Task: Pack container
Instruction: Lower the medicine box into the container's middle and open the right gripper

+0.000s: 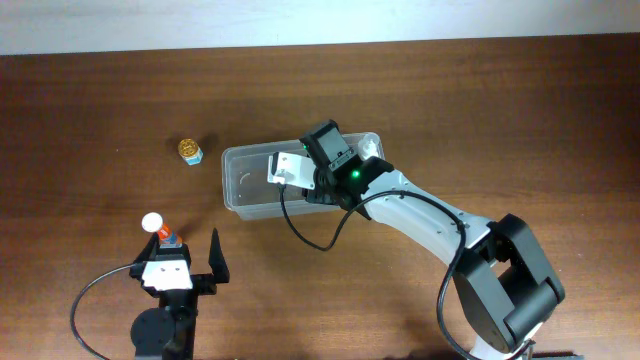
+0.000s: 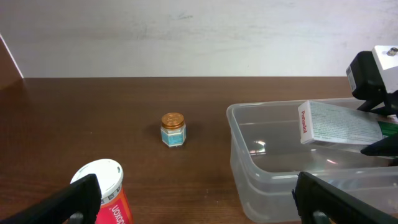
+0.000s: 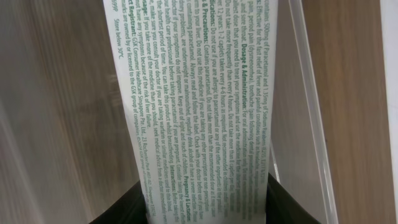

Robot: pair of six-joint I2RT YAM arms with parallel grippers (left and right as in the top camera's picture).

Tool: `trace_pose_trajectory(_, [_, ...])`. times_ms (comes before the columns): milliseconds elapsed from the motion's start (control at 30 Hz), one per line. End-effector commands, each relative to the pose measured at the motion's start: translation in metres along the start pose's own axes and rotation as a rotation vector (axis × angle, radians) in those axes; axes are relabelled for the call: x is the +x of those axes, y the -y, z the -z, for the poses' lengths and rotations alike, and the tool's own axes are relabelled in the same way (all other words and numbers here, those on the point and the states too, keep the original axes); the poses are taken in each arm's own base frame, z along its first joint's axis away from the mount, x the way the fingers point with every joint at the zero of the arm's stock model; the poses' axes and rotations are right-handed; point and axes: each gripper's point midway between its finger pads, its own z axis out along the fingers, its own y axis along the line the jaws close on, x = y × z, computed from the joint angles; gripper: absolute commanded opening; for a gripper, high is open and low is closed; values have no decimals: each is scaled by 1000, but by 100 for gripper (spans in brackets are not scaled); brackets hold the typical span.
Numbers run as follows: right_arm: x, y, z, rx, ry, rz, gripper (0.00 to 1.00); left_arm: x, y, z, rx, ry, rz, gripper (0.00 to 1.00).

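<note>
Gripping a white medicine box (image 3: 199,93) by its narrow sides, my right pincer (image 3: 205,211) is closed about halfway onto it, one dark finger (image 3: 118,210) on each side and the green small print running along the panel that faces my wrist camera. From above, that pincer (image 1: 300,175) and the medicine box (image 1: 288,168) sit inside the outline of the container (image 1: 235,190), the clear plastic tub with rounded corners that lies near the middle of the table (image 1: 100,100), its long side running left to right. My left wrist view shows the medicine box (image 2: 339,123) lying lengthwise at about rim height, its red-lettered end pointing toward the tub's left wall, clear of the container (image 2: 249,162) floor, which is bare at its left end. My left pincer (image 1: 188,255) is spread as wide as it goes and has hold of nothing; it is held up above the near left of the table, well apart from the tub. Just by its left finger stands a bottle (image 2: 102,193) with a white cap and a red label. Farther out, to the left of the container and apart from it, a small jar (image 1: 189,151) with a gold lid and a pale blue label stands upright on the wood.
</note>
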Motion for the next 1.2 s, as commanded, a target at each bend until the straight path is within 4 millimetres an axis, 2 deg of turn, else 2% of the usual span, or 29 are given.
trace_pose_trajectory(0, [-1,-7,-9,-29,-1,1,42,3,0,-1,5,-3,-4,99])
trace_pose_trajectory(200, [0,-7,-10,-31,-2,16,44,3,0,-1,5,-3,-4,99])
trace_pose_trajectory(300, [0,-6,-10,-29,-1,23,53,3,0,-1,5,-3,-4,99])
trace_pose_trajectory(467, [-3,-3,-10,-16,10,22,76,3,0,-1,5,-3,-4,99])
trace_pose_trajectory(567, [-6,1,-10,3,20,22,81,3,0,-1,5,-3,-4,99])
trace_pose_trajectory(767, [-12,11,-7,38,34,8,85,3,0,-1,5,-3,-4,99])
trace_pose_trajectory(933, [-28,29,8,66,69,-143,90,3,0,-1,5,-3,-4,99])
trace_pose_trajectory(1067, [-47,38,32,46,87,-265,90,3,0,-1,5,-3,-4,99])
trace_pose_trajectory(1167, [-69,34,57,-18,89,-360,90,3,0,-1,5,-3,-4,99])
